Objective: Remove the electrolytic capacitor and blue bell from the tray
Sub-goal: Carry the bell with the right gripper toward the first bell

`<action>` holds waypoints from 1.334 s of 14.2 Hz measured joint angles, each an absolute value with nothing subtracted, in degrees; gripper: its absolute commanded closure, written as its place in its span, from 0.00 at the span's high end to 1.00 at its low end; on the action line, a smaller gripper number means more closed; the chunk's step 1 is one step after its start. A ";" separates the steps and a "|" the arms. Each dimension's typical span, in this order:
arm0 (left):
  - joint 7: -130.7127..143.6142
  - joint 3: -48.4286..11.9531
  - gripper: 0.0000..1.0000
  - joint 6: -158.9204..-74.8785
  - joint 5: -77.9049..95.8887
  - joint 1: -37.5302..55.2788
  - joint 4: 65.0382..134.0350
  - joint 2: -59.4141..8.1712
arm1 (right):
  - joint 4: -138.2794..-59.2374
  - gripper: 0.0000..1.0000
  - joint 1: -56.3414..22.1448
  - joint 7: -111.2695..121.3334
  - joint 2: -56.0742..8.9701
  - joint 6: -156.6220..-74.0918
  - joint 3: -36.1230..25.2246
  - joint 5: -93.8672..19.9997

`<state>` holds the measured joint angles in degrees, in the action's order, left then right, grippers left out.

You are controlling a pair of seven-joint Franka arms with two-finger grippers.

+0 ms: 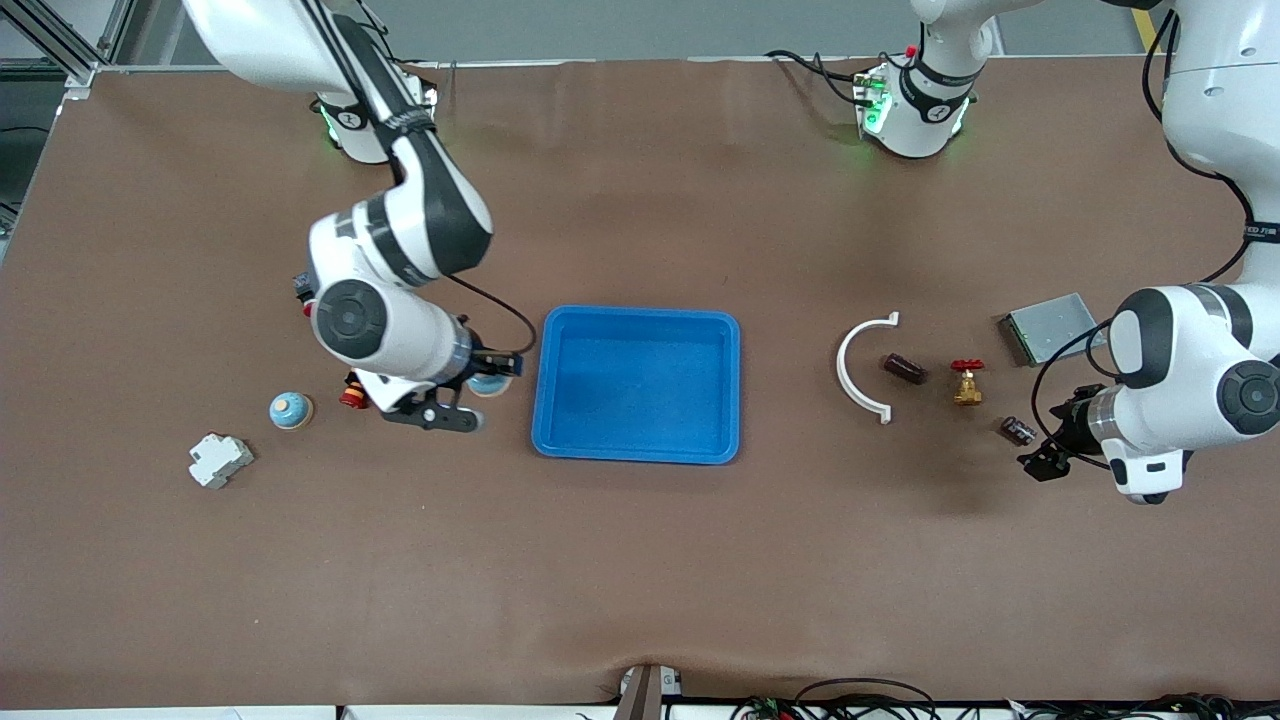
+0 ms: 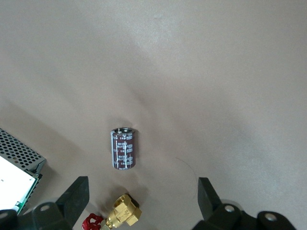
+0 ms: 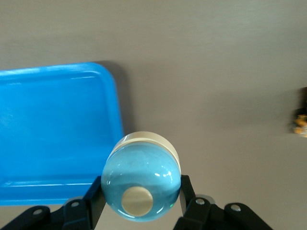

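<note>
A pale blue bell (image 3: 141, 175) with a cream button is clamped between the fingers of my right gripper (image 3: 141, 186), which is shut on it. In the front view this gripper (image 1: 492, 372) holds the bell (image 1: 487, 386) just off the blue tray (image 1: 560, 330), at the rim toward the right arm's end. A dark capacitor (image 2: 123, 148) lies on its side on the table. My left gripper (image 2: 141, 190) hangs open above the table with nothing between its fingers. In the front view it (image 1: 1052, 435) is beside the capacitor (image 1: 1018, 430).
A second bell (image 1: 291, 410), a red part (image 1: 352, 397) and a white block (image 1: 220, 460) lie toward the right arm's end. A white arc (image 1: 862, 365), another dark capacitor (image 1: 904, 368), a brass valve (image 1: 966, 383) and a grey metal box (image 1: 1050, 327) lie toward the left arm's end.
</note>
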<state>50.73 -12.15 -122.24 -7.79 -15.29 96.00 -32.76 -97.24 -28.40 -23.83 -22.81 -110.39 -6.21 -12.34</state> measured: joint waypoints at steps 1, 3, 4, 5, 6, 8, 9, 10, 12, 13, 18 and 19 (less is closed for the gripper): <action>50.73 -12.16 1.00 -122.17 -7.79 -15.28 96.01 -32.75 | -99.69 0.21 -27.61 -22.02 -20.99 -110.86 -6.22 -11.45; 50.73 -12.17 1.00 -122.05 -7.79 -15.27 96.05 -32.75 | -103.44 0.22 -26.00 -18.23 -18.05 -111.43 -6.22 -10.35; 50.73 -12.17 1.00 -121.95 -7.79 -15.27 96.10 -32.76 | -105.01 0.22 -24.92 -15.80 -16.82 -111.65 -6.22 -10.11; 50.73 -12.18 1.00 -121.84 -7.79 -15.26 96.16 -32.76 | -106.63 0.22 -23.48 -12.90 -15.66 -111.98 -6.23 -10.03; 50.73 -12.20 1.00 -121.65 -7.79 -15.25 96.28 -32.78 | -109.54 0.22 -20.95 -8.18 -14.02 -113.37 -6.27 -10.00; 50.73 -12.20 1.00 -121.54 -7.79 -15.26 96.45 -32.80 | -114.55 0.22 -17.30 -1.01 -11.97 -117.11 -6.32 -9.97; 50.73 -12.21 1.00 -121.51 -7.79 -15.26 96.50 -32.82 | -117.22 0.22 -15.52 2.35 -11.10 -119.18 -6.34 -9.97; 50.73 -12.21 1.00 -121.48 -7.79 -15.26 96.55 -32.83 | -119.54 0.22 -13.84 5.43 -10.52 -121.02 -6.35 -9.96; 50.73 -12.22 1.00 -121.38 -7.79 -15.26 96.71 -32.84 | -122.80 0.22 -10.96 10.99 -10.22 -124.25 -6.34 -9.95; 50.73 -12.22 1.00 -121.37 -7.79 -15.26 96.83 -32.85 | -123.87 0.22 -9.63 13.73 -10.23 -125.44 -6.33 -9.94; 50.49 -12.30 1.00 -119.88 -7.79 -15.28 96.86 -32.53 | -125.97 0.22 -4.46 21.64 -10.22 -126.14 -6.34 -9.59; 49.76 -12.35 1.00 -118.84 -7.79 -15.28 96.72 -32.01 | -126.46 0.22 -4.27 21.84 -10.21 -126.40 -6.34 -9.26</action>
